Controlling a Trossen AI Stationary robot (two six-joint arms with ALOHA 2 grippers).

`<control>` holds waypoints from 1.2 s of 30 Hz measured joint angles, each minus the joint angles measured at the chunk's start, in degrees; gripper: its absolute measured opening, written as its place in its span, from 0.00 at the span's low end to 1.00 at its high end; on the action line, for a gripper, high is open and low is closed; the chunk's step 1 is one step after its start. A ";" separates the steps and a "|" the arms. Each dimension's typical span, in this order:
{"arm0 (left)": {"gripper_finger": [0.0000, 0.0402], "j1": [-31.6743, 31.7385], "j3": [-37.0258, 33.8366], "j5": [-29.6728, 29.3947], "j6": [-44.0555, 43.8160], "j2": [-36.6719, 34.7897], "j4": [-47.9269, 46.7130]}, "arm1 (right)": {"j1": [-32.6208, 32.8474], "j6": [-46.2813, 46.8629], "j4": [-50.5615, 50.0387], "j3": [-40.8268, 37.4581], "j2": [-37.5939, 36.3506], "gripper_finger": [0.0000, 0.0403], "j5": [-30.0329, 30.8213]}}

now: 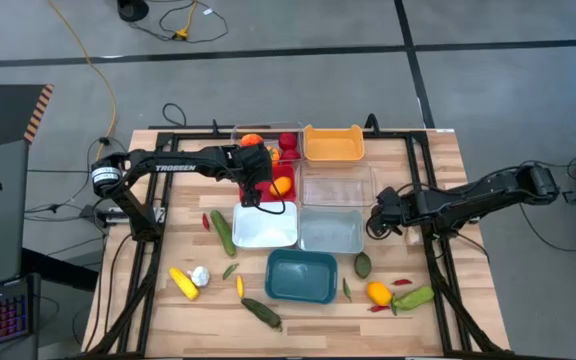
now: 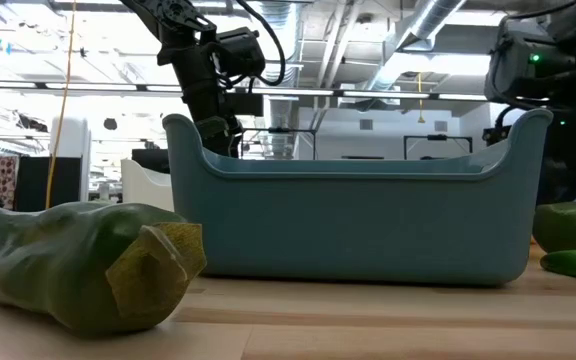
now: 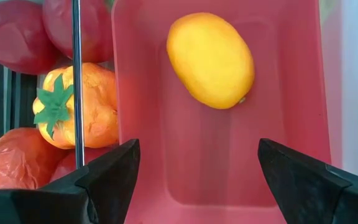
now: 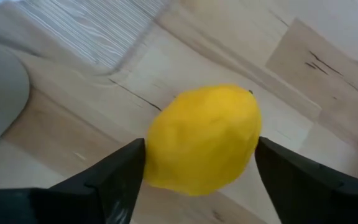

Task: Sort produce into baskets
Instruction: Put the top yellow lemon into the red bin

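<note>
My left gripper (image 1: 258, 200) is open and empty above the red basket (image 3: 142, 93). A yellow-orange fruit (image 3: 211, 59) lies on that basket's floor, past my fingertips (image 3: 197, 155). Beside it, a clear basket (image 1: 266, 140) holds red tomatoes (image 3: 17, 37) and an orange tomato (image 3: 86, 102). My right gripper (image 1: 378, 222) is at the right of the pale grey-blue basket (image 1: 330, 232), closing on a yellow fruit (image 4: 204, 140). That fruit is hidden in the high view. My right gripper has the yellow fruit between its two fingers, one on each of its opposite sides (image 4: 157, 155). The fingers slant down from the table's right side. I cannot tell whether the fruit rests on the wooden table (image 4: 328, 81) or hangs clear of it.
An orange basket (image 1: 333, 145), a clear one (image 1: 336, 185), a white one (image 1: 265, 225) and a teal one (image 1: 301, 275) stand mid-table. Loose produce lies near the front: cucumbers (image 1: 222, 232), corn (image 1: 183, 283), garlic (image 1: 199, 275), chilies (image 1: 401, 282), an orange fruit (image 1: 378, 292).
</note>
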 joint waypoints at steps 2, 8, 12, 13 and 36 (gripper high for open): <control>0.78 0.00 0.00 0.00 0.00 0.00 0.00 | 0.00 0.00 0.00 0.00 0.00 0.72 0.01; 0.78 0.00 0.01 0.00 0.00 0.00 0.00 | 0.00 0.00 0.02 0.00 0.00 0.62 -0.58; 0.78 0.00 0.02 0.00 0.00 0.00 0.00 | 0.00 -0.05 -0.09 0.00 -0.02 0.60 -2.03; 0.78 0.00 0.02 0.00 0.00 0.00 0.00 | -0.03 -0.06 -0.14 0.00 -0.08 0.60 -2.50; 0.78 -3.62 0.02 -4.36 3.49 -4.09 -0.54 | 0.01 -4.87 -25.83 32.06 -1.29 0.60 -2.12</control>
